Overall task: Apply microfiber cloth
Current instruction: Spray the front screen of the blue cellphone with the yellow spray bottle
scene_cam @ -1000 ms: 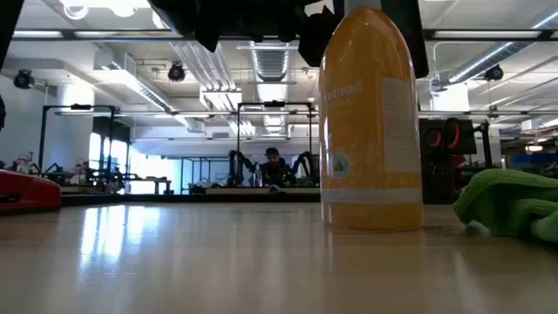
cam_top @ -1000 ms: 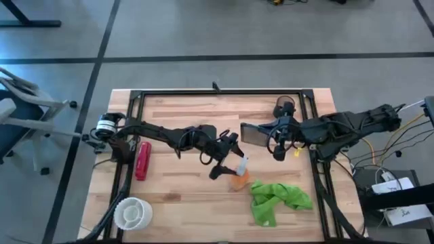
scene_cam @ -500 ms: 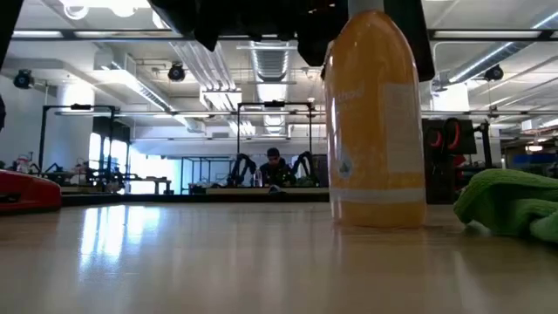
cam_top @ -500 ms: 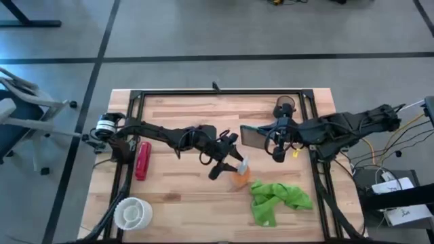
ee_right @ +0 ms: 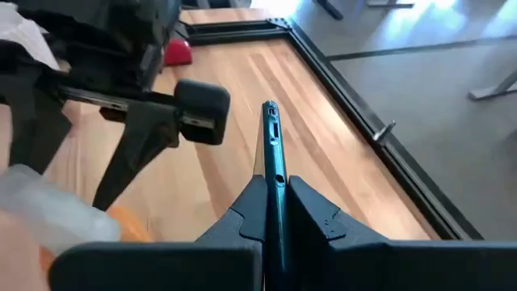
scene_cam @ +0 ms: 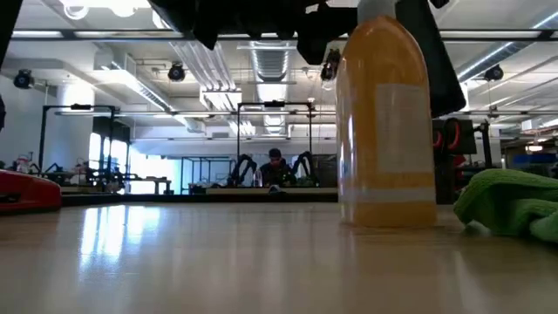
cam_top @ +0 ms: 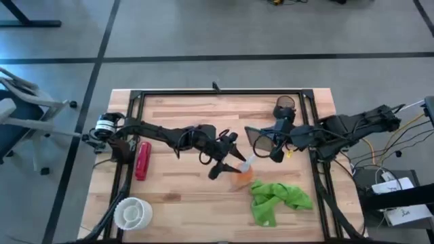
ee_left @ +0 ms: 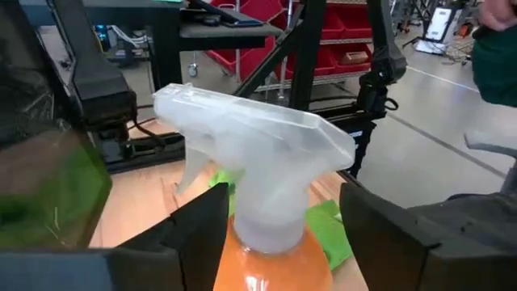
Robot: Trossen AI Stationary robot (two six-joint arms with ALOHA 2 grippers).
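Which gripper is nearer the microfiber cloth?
Left. The left gripper straddles the orange spray bottle beside the microfiber cloth; the right gripper, clamping a tablet, sits farther off.

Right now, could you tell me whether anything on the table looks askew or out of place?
Nothing is spilled. The microfiber cloth lies crumpled and untouched near the table's front edge. The left gripper is at the orange spray bottle, and the right gripper clamps a tablet on edge.

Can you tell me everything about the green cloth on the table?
The microfiber cloth is bright lime green, soft and crumpled into uneven folds. It lies flat on the wooden table, near the front edge on the right side, just beside the orange spray bottle. In the low view it makes a rumpled green heap at the right. No pincer touches it.
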